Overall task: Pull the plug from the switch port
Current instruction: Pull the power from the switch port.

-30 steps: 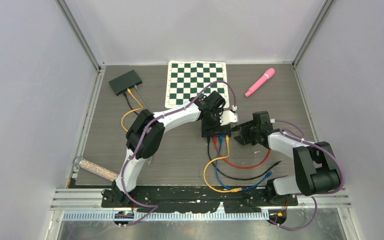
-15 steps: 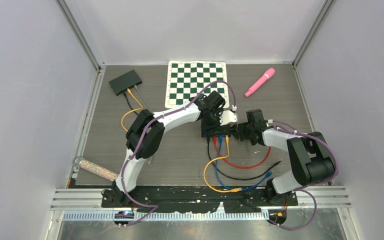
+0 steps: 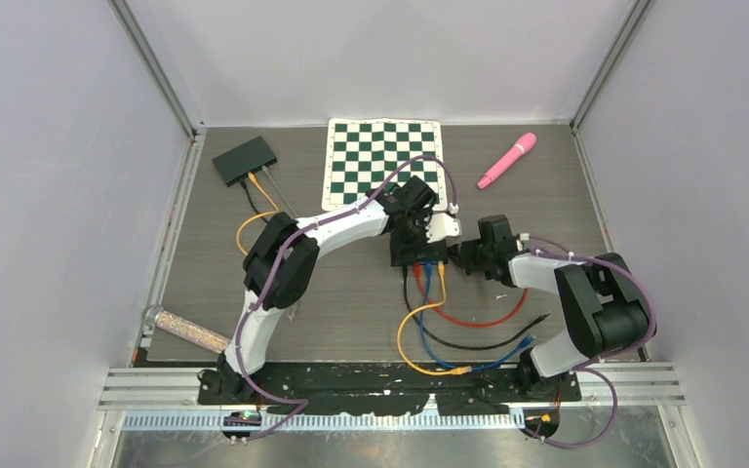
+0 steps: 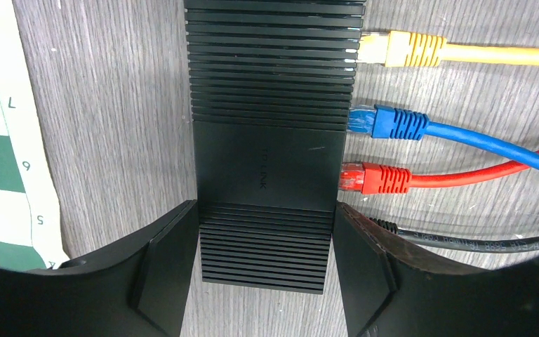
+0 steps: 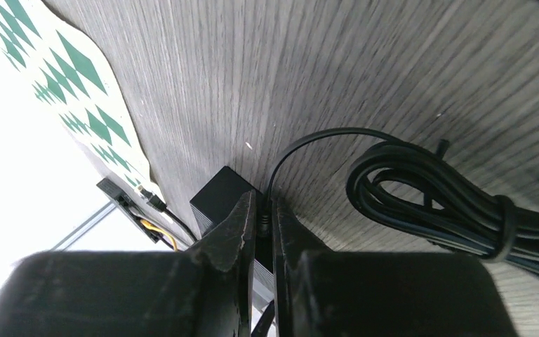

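Note:
The black switch (image 3: 419, 255) lies mid-table, with black, red, blue and yellow cables (image 3: 429, 292) running from its near side. My left gripper (image 3: 412, 234) is shut on the switch's left end. In the left wrist view both fingers (image 4: 172, 267) press the sides of the switch (image 4: 274, 140), next to the red plug (image 4: 382, 179) and black plug (image 4: 393, 124). My right gripper (image 3: 460, 255) is at the switch's right end. In the right wrist view the right gripper (image 5: 262, 201) is shut on a small black plug (image 5: 262, 226) at the switch's corner (image 5: 217, 193).
A coiled black cable (image 5: 428, 196) lies right of the plug. A second black switch (image 3: 245, 159) sits at the back left, beside a green chessboard mat (image 3: 383, 161) and a pink microphone (image 3: 506, 160). A clear tube (image 3: 187, 330) lies near left.
My right gripper has closed at the switch's right end. The left arm and the switch have stayed put.

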{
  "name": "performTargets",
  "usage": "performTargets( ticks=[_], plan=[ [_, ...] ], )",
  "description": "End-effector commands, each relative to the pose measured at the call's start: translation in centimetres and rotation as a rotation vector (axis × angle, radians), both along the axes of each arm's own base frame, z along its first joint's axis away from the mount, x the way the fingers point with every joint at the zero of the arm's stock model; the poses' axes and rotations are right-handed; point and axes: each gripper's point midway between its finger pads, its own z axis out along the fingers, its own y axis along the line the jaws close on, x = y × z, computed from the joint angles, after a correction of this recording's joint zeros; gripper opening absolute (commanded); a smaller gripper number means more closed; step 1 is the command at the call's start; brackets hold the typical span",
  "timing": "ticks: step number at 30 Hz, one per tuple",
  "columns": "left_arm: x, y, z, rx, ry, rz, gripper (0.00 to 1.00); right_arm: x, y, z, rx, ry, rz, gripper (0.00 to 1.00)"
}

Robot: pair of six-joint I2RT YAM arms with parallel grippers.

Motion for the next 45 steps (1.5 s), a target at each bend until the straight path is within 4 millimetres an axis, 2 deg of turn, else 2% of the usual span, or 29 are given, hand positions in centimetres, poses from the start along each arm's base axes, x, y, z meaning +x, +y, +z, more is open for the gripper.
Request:
performTargets(
  ticks=[1,4,5,9,10,13,16,19,22,23,25,28,30,31,32,34,37,39,41,42,43,44,45],
  plan=[
    [-1.8,0.3,0.2,-0.012,0.05,-0.011,0.58,-0.5,-0.7,-0.6,-0.094,-0.057,0.044,0.05],
    [-1.8,0.6,-0.1,-0.001,0.053,0.0,0.57,-0.6,-0.9,-0.6,-0.144,-0.06,0.1,0.05],
    [-1.9,0.7,-0.1,0.002,0.055,0.0,0.56,-0.5,-0.4,-0.3,-0.139,-0.066,0.139,0.05],
    [-2.4,0.9,-0.4,0.006,0.079,0.003,0.55,-1.7,1.3,-1.7,-0.004,0.009,0.211,0.05],
    [-2.5,0.9,-0.5,0.008,0.08,0.005,0.54,-2.5,1.1,-2.5,0.004,0.028,0.197,0.05],
    [-2.4,1.0,-0.6,0.01,0.08,0.01,0.54,-2.0,-0.3,-1.8,-0.051,-0.015,0.124,0.05],
    [-2.6,1.2,-0.7,0.016,0.085,0.011,0.53,-0.9,-2.6,-1.0,-0.202,-0.047,0.093,0.05],
    [-3.1,1.5,-1.2,0.022,0.099,0.002,0.53,-1.0,-3.7,-1.0,-0.198,-0.034,0.064,0.05],
    [-3.1,1.5,-1.3,0.012,0.098,0.006,0.53,-1.6,-1.7,-1.2,-0.041,-0.032,0.119,0.05],
    [-3.1,1.5,-1.3,0.006,0.098,0.005,0.53,-1.3,-1.4,-1.2,-0.017,-0.051,0.123,0.05],
    [-3.1,1.4,-1.3,0.0,0.1,0.01,0.53,-1.8,-1.0,-1.6,-0.001,-0.039,0.134,0.05],
    [-3.1,1.5,-1.3,-0.01,0.107,0.019,0.53,-2.2,-2.6,-2.0,-0.1,-0.011,0.094,0.06],
    [-3.1,1.5,-1.3,-0.027,0.106,0.024,0.53,-2.5,-3.4,-1.6,-0.133,-0.021,0.081,0.05],
    [-3.0,1.5,-1.3,-0.037,0.106,0.025,0.53,-1.6,-3.6,-0.6,-0.124,-0.08,0.083,0.05],
    [-3.1,1.5,-1.3,-0.049,0.107,0.025,0.53,-1.1,-2.9,0.4,-0.079,-0.12,0.109,0.05],
    [-2.9,1.5,-1.2,-0.069,0.108,0.03,0.53,-0.7,-2.8,1.1,-0.037,-0.135,0.121,0.05],
    [-3.0,1.5,-1.2,-0.066,0.12,0.028,0.53,0.8,-2.6,2.8,-0.099,-0.228,0.16,0.05],
    [-3.0,1.5,-1.1,-0.068,0.129,0.027,0.53,1.4,-1.8,3.9,-0.127,-0.259,0.238,0.05],
    [-2.9,1.4,-1.1,-0.075,0.131,0.029,0.53,0.3,-2.4,2.8,-0.149,-0.186,0.22,0.05],
    [-2.8,1.3,-1.1,-0.079,0.129,0.031,0.53,0.5,-2.7,3.3,-0.148,-0.213,0.188,0.05],
    [-2.8,1.4,-1.1,-0.08,0.129,0.034,0.53,-0.2,-3.2,2.4,-0.14,-0.2,0.145,0.06],
    [-2.8,1.4,-1.1,-0.08,0.13,0.036,0.53,0.5,-3.1,3.5,-0.128,-0.26,0.132,0.05],
    [-2.8,1.4,-1.1,-0.082,0.131,0.038,0.53,0.4,-2.8,3.5,-0.117,-0.265,0.151,0.06]
  ],
)
